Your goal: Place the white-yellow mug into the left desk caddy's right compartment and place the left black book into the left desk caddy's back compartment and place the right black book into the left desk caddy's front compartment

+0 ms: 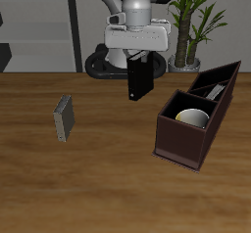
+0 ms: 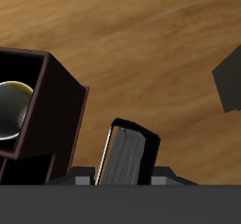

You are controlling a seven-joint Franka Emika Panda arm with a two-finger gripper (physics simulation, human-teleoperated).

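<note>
My gripper (image 1: 138, 59) is shut on a thin black book (image 1: 140, 81), which hangs upright above the table, behind the middle. By its grey page edge (image 2: 120, 159) I take it for the right black book. It sits between my gripper's (image 2: 124, 174) fingers. The left desk caddy (image 1: 179, 141), a long maroon-brown box, lies beside and lower than the held book. The white-yellow mug (image 1: 192, 117) (image 2: 9, 111) stands inside its right compartment, the large square one. A dark book with a pale edge (image 1: 217, 89), likely the left black book, stands in a narrow slot; which slot I cannot tell.
A grey patterned book (image 1: 65, 118) (image 2: 231, 79) stands on the table on the far side of the gripper from the caddy (image 2: 66, 96). A potted plant (image 1: 195, 22) and the robot's base (image 1: 118, 63) stand at the table's back.
</note>
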